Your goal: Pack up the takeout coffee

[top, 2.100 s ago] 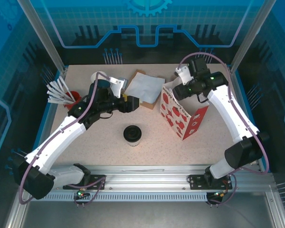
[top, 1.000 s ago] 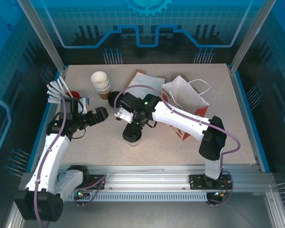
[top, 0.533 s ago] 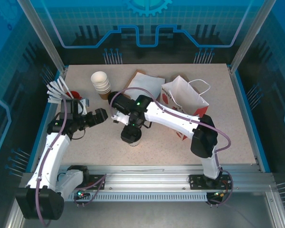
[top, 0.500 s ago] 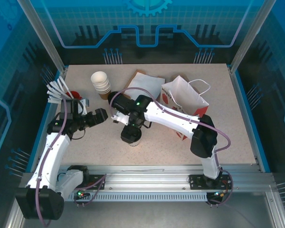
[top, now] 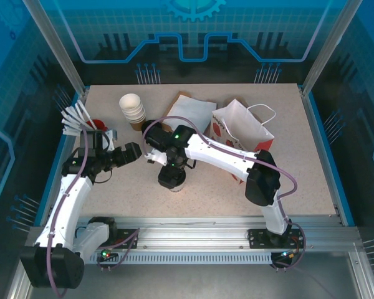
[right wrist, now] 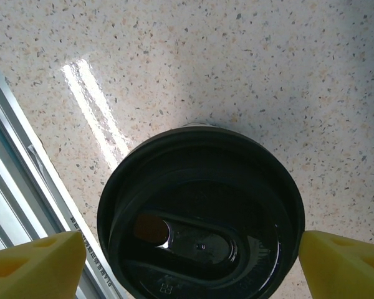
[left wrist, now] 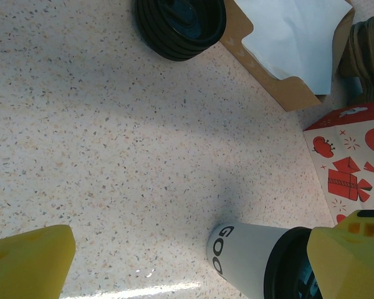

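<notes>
The takeout coffee, a pale paper cup with a black lid, stands upright on the speckled table in front of the middle. My right gripper hangs straight over it, open, its yellow fingertips on either side of the lid: a small gap on the left, the right tip at the rim. My left gripper is open and empty to the cup's left, and the left wrist view catches the cup beside its right finger. The white paper bag with red prints stands open to the right.
A stack of lidless white cups and loose black lids sit at the back left. A brown holder with white napkins lies behind the cup. A red cup of white stirrers is at the left edge.
The right arm swung from the bag over to the cup and settled lower over the lid, its jaws widening a little. The left arm drew back to the left and has held still since.
</notes>
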You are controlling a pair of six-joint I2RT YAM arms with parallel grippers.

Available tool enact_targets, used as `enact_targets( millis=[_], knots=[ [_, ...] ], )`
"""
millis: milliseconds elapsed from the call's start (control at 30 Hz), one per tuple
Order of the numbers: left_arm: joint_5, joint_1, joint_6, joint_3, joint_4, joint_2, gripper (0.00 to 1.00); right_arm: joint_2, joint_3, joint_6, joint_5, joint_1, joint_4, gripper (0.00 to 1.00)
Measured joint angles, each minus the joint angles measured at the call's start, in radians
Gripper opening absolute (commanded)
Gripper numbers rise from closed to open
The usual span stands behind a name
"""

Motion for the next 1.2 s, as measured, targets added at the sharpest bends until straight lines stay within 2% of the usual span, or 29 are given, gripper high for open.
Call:
enact_targets(
  millis=[433, 700, 1200],
  knots=[
    [0.016, 0.000, 0.000, -0.006, 0.002, -0.006, 0.96, 0.009, 0.002, 0.000, 0.006, 0.000, -0.013, 0.77],
    [0.034, 0.000, 0.000, -0.012, 0.013, -0.009, 0.95, 0.007, 0.000, 0.000, 0.023, -0.001, -0.028, 0.78],
    [0.069, 0.000, 0.000, -0.013, 0.027, -0.009, 0.93, -0.139, -0.186, 0.005, 0.033, -0.080, -0.054, 0.81]
  ],
)
